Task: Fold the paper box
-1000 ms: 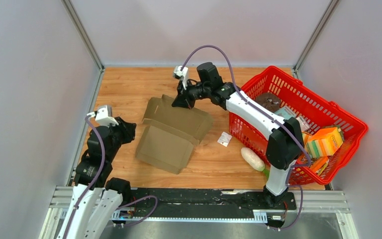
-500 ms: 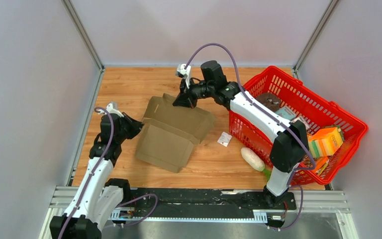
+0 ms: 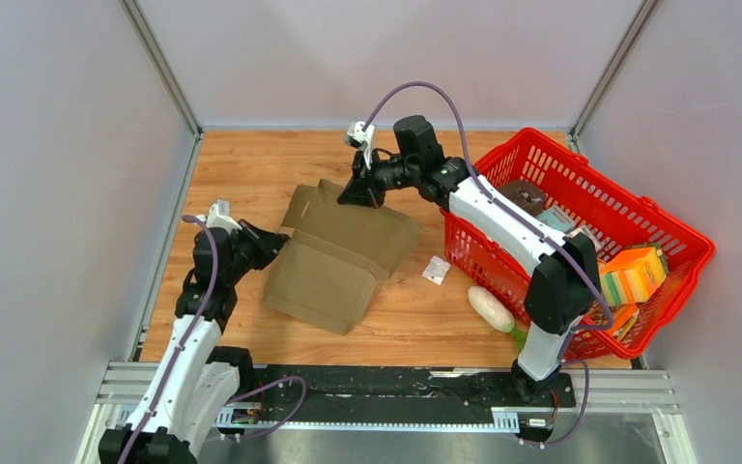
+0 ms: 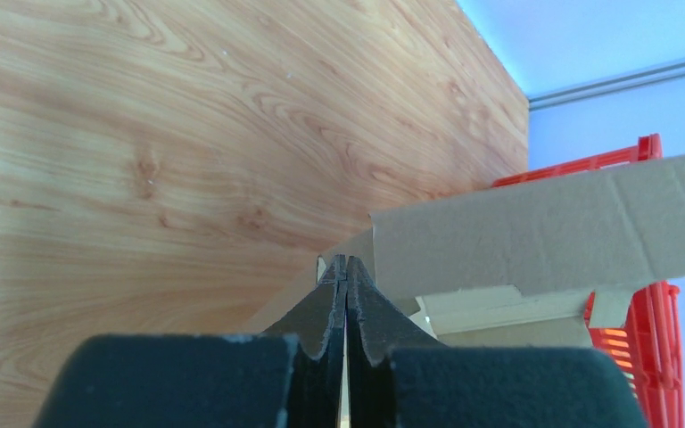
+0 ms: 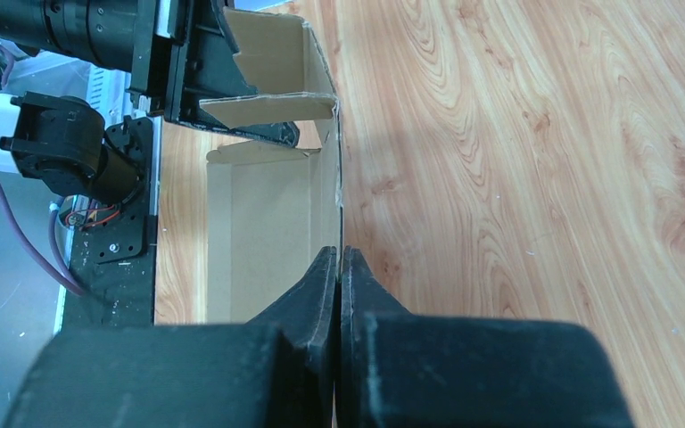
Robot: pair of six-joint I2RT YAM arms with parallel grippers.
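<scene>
box: paper box [image 3: 338,261] mid-table, just left of red basket [image 3: 467,246]; half-formed, panels partly raised
left gripper [image 3: 272,240]: clenched on the box's left edge flap
right gripper [image 3: 352,199]: clamped on the thin far wall
step: likely mid-fold, gripped at both ends
next: probably swing held walls upright along the creases; pinch firmly, avoid tearing; tuck flaps after

Robot lab test cell, grey walls [image 3: 58,145] around a wooden table [image 3: 251,164], left arm [image 3: 191,333] and right arm [image 3: 498,217] bolted to a metal rail [image 3: 628,391]
</scene>
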